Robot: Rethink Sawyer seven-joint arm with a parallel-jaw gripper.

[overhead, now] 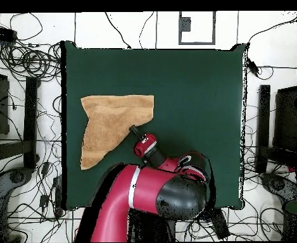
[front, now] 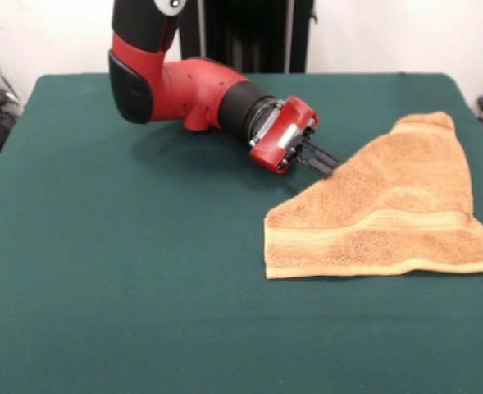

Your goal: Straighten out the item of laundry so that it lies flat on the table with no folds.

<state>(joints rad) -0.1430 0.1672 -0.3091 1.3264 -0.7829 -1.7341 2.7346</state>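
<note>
The orange-tan towel (front: 397, 209) lies on the right part of the green table (front: 143, 287). It is folded over on itself into a rough triangle, with a striped band near its front edge and a slanted folded edge on its left. In the overhead view the towel (overhead: 113, 117) is at the table's (overhead: 195, 82) left. My gripper (front: 328, 164) is low over the table, right at the towel's slanted edge, touching it or very near it. It shows in the overhead view too (overhead: 133, 130). Whether it holds the cloth cannot be seen.
My red arm (front: 192, 86) reaches low across the table's far middle. Black stands (front: 249, 33) rise behind the table. Cables and equipment (overhead: 24, 63) cover the floor around the table on all sides.
</note>
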